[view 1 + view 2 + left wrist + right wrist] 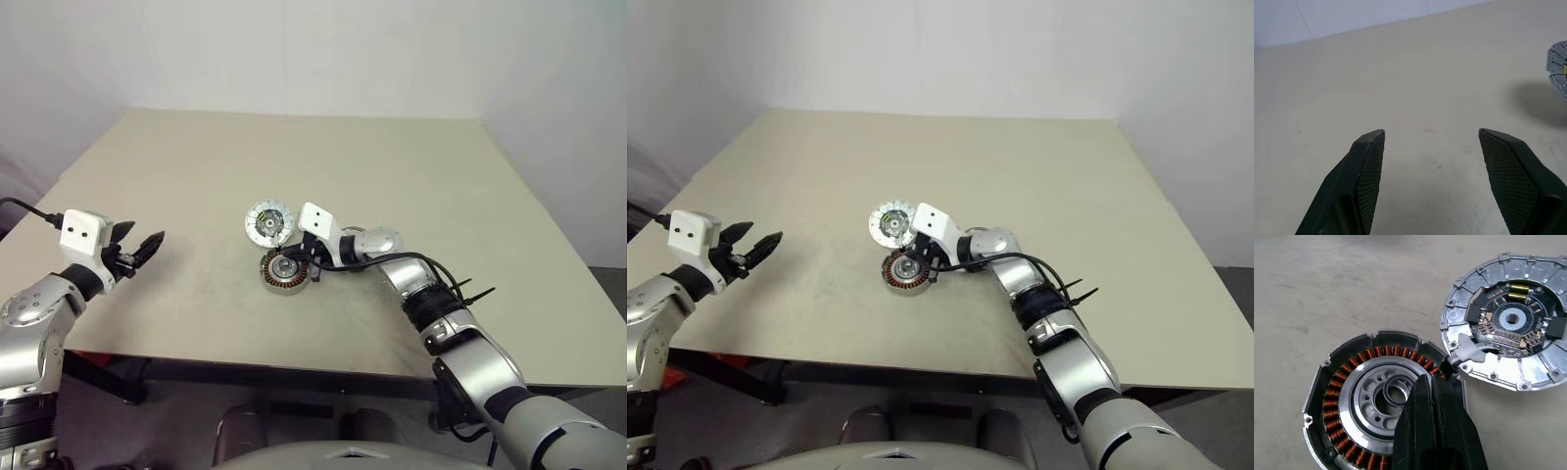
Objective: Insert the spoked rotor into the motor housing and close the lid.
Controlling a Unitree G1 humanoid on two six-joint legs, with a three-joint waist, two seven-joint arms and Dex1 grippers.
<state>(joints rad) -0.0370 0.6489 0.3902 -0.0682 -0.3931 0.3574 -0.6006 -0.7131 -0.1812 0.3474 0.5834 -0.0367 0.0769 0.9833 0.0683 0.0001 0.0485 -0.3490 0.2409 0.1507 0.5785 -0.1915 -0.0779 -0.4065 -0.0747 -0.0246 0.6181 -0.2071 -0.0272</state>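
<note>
Pale beige tabletop (470, 196) against a plain white wall carries two motor parts, both near its middle. One motor housing (1347, 401) — a round dark-rimmed disc with a single ring of copper-coloured windings around a silver centre — lies flat, and the silver spoked rotor (1383, 399), with its round holes and central hub, sits inside that ring. One lid (1508, 328), a flat round silver disc with black and green circuit parts and two small brass-coloured cylinders near its centre, lies face up just beside the housing on its far side; a short pale cable joins the two at their adjoining edges.

One right gripper (1431, 382) reaches in from the right with its two black fingers pressed together, their tips over the rotor's hub; whether they touch it cannot be told.

One left gripper (1431, 134) hovers over bare table well apart to the left — its two black textured fingers (1369, 166) spread wide, holding nothing. An edge of the lid shows beyond them in the left wrist view.
</note>
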